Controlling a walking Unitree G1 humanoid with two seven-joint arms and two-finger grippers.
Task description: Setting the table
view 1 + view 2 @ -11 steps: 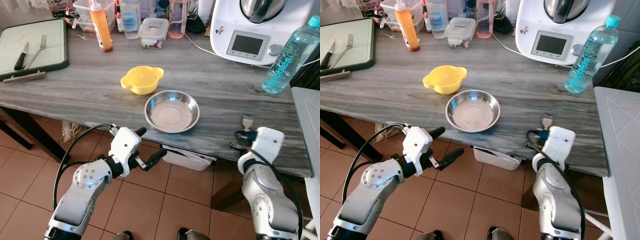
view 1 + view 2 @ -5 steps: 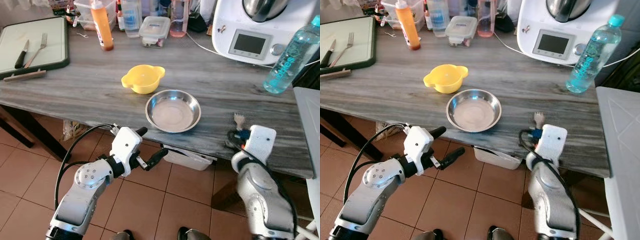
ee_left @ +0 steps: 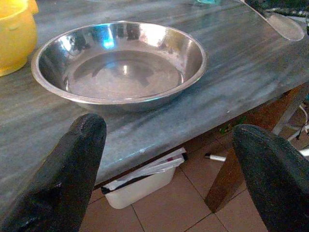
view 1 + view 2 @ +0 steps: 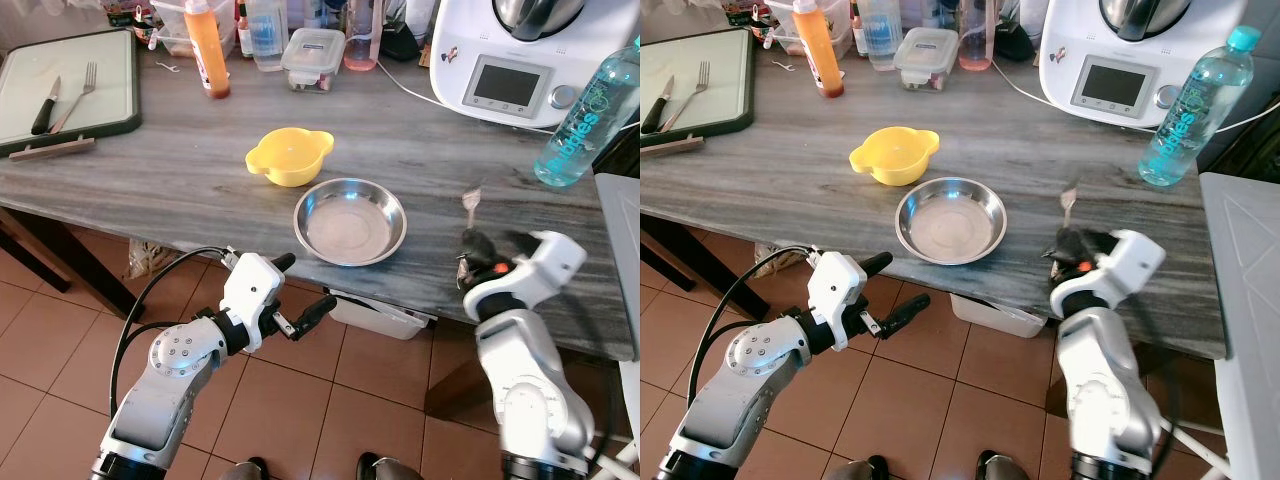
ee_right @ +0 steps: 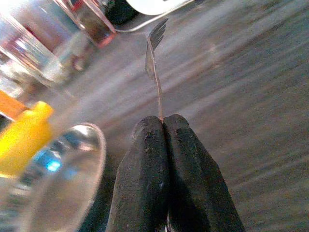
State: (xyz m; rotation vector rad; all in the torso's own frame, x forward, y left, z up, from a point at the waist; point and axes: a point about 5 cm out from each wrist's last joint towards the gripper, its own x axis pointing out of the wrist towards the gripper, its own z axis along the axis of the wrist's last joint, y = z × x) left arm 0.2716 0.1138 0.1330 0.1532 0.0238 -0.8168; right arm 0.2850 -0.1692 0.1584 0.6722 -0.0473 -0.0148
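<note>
A shiny steel bowl sits near the front edge of the grey wooden table, with a yellow bowl just behind it. To the right of the steel bowl my right gripper is shut on a metal fork, whose tines point away over the table; the wrist view shows the fork pinched between the fingertips. My left gripper is open, just off the table edge in front of the steel bowl.
A green tray with a knife and another fork lies at the far left. An orange bottle, containers, a white kitchen machine and a water bottle line the back. Tiled floor below.
My right gripper has swung left and forward with the fork, which now points over the table beside the steel bowl. The left arm has stayed put.
</note>
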